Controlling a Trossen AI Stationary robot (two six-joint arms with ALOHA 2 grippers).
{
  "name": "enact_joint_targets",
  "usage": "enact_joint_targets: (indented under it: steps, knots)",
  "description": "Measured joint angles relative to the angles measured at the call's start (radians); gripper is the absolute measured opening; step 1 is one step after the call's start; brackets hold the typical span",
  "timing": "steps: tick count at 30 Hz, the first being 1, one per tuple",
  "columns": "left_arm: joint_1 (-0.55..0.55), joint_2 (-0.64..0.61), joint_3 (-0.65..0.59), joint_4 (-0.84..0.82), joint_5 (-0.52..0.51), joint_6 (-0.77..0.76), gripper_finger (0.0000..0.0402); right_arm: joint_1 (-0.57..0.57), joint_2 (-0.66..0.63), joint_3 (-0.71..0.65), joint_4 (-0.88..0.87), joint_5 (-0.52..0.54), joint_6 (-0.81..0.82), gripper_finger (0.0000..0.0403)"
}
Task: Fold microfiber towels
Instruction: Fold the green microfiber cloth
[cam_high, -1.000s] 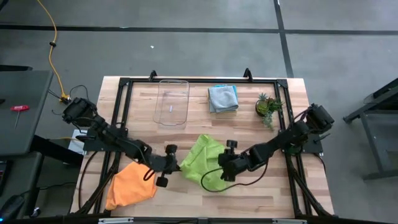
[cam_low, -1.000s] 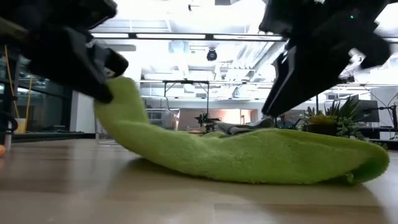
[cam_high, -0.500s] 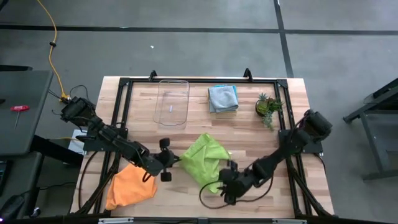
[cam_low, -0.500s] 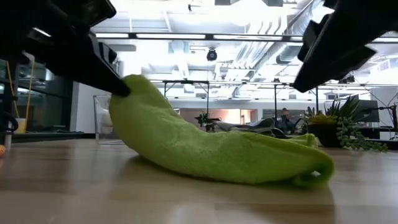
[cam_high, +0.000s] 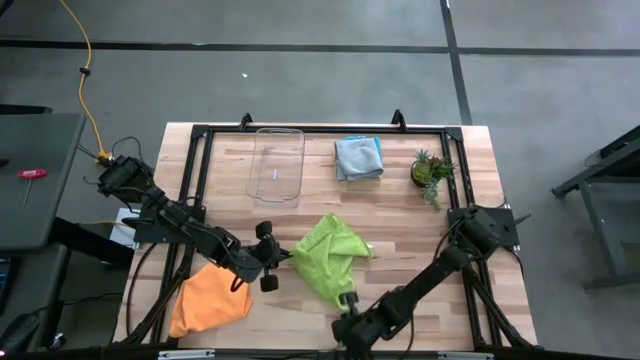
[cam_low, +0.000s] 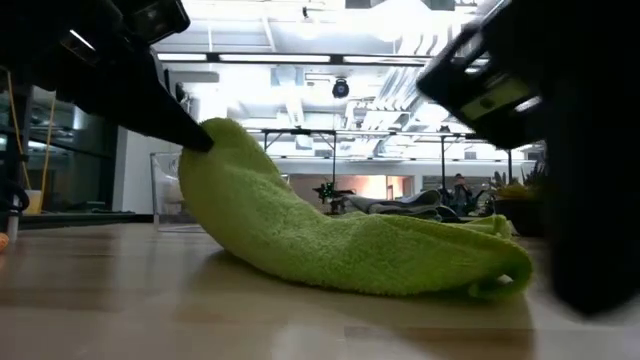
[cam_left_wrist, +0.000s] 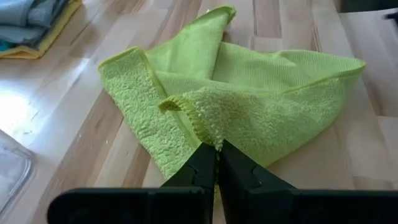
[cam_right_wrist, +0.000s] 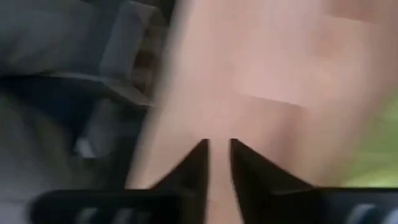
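Pinching the lime green towel's edge

My left end effector (cam_left_wrist: 216, 149) is clamping the lime green towel (cam_high: 328, 255) mid-worktop (cam_high: 400, 210), lifting 1 edge. My right end effector (cam_right_wrist: 216, 149) is hanging at the near edge, fingers narrowly apart, holding nothing.

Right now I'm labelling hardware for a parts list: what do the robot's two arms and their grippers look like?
Both arms are black, slim and jointed, rising from bulky black bases at the table's side edges, with black cables looping alongside. The left gripper and right gripper each end in two dark, wedge-shaped fingers tapering to narrow tips. Round black knobs stick out near the left wrist. No markings are readable.
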Motion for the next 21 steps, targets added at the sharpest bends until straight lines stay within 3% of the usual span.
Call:
enact_joint_targets:
  steps: [3, 16, 21]
  knots:
    - [0.001, 0.000, 0.000, 0.005, -0.005, 0.000, 0.0000, -0.022, 0.000, 0.000, -0.071, 0.071, 0.049, 0.0010]
    - [0.009, 0.000, 0.000, 0.019, -0.028, 0.026, 0.0000, -0.036, -0.032, -0.001, -0.355, 0.120, 0.154, 0.0002]
    - [0.006, -0.022, 0.000, 0.021, -0.028, 0.026, 0.0000, -0.036, -0.051, -0.002, -0.589, 0.167, 0.261, 0.0001]
